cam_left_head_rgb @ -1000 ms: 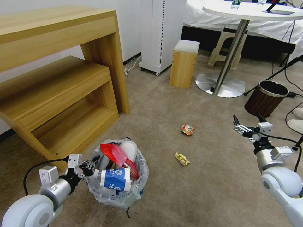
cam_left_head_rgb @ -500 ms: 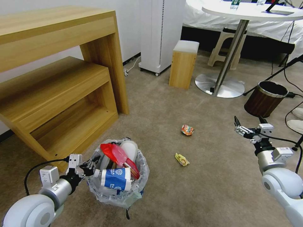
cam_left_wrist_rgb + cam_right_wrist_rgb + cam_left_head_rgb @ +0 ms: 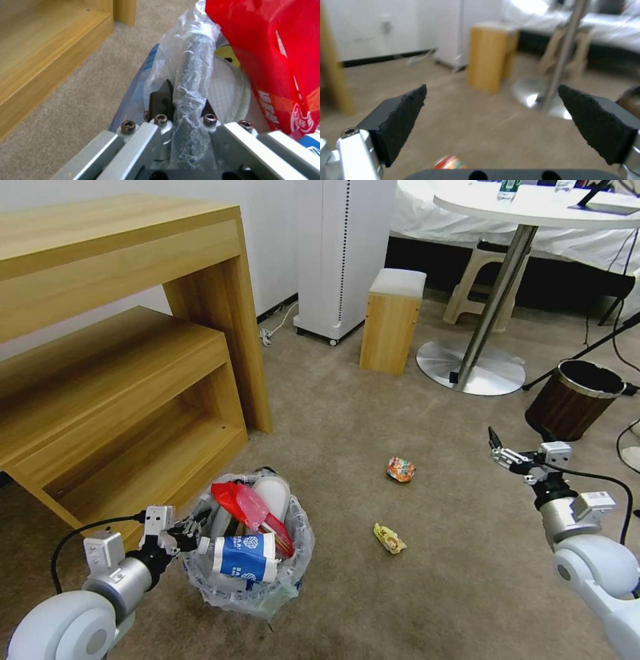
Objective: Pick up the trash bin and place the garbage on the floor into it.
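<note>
The trash bin (image 3: pixel 248 570), black with a clear crinkly bag, stands low at the left, heaped with a red wrapper (image 3: pixel 243 505), a white cup and a blue-white carton (image 3: pixel 243 558). My left gripper (image 3: pixel 190 529) is shut on the bin's near rim. In the left wrist view its fingers (image 3: pixel 160 100) clamp the bag-wrapped rim (image 3: pixel 195 62), next to the red wrapper (image 3: pixel 276 62). Garbage lies on the carpet: a crushed red-orange piece (image 3: pixel 401 470) and a yellow wrapper (image 3: pixel 389 538). My right gripper (image 3: pixel 517 448) hovers open at the right, its pads wide apart (image 3: pixel 500 117), with the red-orange piece (image 3: pixel 450 162) well to the left of it.
A wooden shelf unit (image 3: pixel 133 380) fills the left. Behind stand a white tower appliance (image 3: pixel 343 247), a small wooden stool (image 3: pixel 391 320) and a round table's metal foot (image 3: pixel 470 370). A brown wood-look bin (image 3: pixel 577 400) and cables sit at the right.
The whole picture has shifted, so the camera moved: floor litter and furniture sit lower in view. The trash bin stays with my left gripper. The right gripper stays open.
</note>
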You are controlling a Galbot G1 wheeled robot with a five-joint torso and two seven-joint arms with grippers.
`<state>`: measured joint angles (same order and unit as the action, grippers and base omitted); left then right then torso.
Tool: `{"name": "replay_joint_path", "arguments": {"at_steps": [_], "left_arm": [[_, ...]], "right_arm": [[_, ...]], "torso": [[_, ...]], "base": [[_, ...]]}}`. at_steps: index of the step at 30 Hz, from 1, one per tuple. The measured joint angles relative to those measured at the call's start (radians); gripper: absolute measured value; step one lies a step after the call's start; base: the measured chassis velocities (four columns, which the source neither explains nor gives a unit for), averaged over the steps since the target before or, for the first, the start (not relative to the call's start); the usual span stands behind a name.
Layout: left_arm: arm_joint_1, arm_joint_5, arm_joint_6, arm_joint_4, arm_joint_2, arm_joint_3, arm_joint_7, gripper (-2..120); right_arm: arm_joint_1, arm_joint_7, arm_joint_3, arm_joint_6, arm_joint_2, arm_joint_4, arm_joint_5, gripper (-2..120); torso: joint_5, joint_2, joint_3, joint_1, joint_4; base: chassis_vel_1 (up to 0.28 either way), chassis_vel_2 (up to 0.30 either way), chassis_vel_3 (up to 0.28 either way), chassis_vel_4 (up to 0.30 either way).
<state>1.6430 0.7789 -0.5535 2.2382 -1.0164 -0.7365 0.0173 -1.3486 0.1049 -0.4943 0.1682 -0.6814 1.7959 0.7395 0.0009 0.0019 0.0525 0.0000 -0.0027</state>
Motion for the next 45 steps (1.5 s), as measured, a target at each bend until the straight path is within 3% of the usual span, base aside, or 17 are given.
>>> {"name": "replay_joint_path", "arguments": {"at_steps": [4,11,14,15,17,25,33,45], "left_arm": [[0.0,-0.005,0.004,-0.006,-0.006,0.0,-0.001,3],[-0.003,-0.01,0.01,-0.015,-0.017,-0.001,-0.002,3],[-0.007,-0.023,0.015,-0.021,-0.035,0.004,-0.006,3],[-0.007,-0.023,0.015,-0.021,-0.035,0.004,-0.006,3],[-0.015,-0.034,0.016,-0.032,-0.048,0.009,-0.007,3],[-0.027,-0.058,0.019,-0.041,-0.063,0.022,-0.014,3],[-0.016,-0.074,0.022,-0.033,-0.078,0.017,-0.019,3],[-0.011,-0.092,0.043,-0.031,-0.091,0.018,-0.03,3]], "right_arm": [[0.018,-0.038,0.097,-0.03,0.033,-0.002,0.137,100],[0.081,-0.033,0.258,-0.079,0.063,-0.049,0.185,100],[0.197,0.03,0.47,-0.172,0.076,-0.119,0.207,100],[0.197,0.03,0.47,-0.172,0.076,-0.119,0.207,100],[0.279,0.084,0.593,-0.23,0.039,-0.18,0.209,100],[0.369,0.154,0.76,-0.323,-0.041,-0.269,0.196,100],[0.454,0.171,0.885,-0.33,-0.105,-0.369,0.113,100],[0.531,0.168,0.95,-0.334,-0.155,-0.477,0.047,100]], "torso": [[-0.0003,0.0,0.0,0.0,0.0],[0.0,0.0,0.0,0.0,0.0003],[0.0001,0.0,0.0,0.0,0.0003],[0.0001,0.0,0.0,0.0,0.0003],[0.0001,0.0,0.0,0.0,0.0003],[-0.0002,0.0,0.0,0.0,0.0],[-0.0002,0.0,0.0,0.0,0.0002],[-0.0002,0.0,0.0,0.0,0.0001]], "base": [[0.0,0.0,0.0,0.0],[0.0,0.0,0.0,0.0],[0.0,0.0,0.0,0.0],[0.0,0.0,0.0,0.0],[0.0,0.0,0.0,0.0],[0.0,0.0,0.0,0.0],[0.0,0.0,0.0,0.0],[0.0,0.0,0.0,0.0]]}}
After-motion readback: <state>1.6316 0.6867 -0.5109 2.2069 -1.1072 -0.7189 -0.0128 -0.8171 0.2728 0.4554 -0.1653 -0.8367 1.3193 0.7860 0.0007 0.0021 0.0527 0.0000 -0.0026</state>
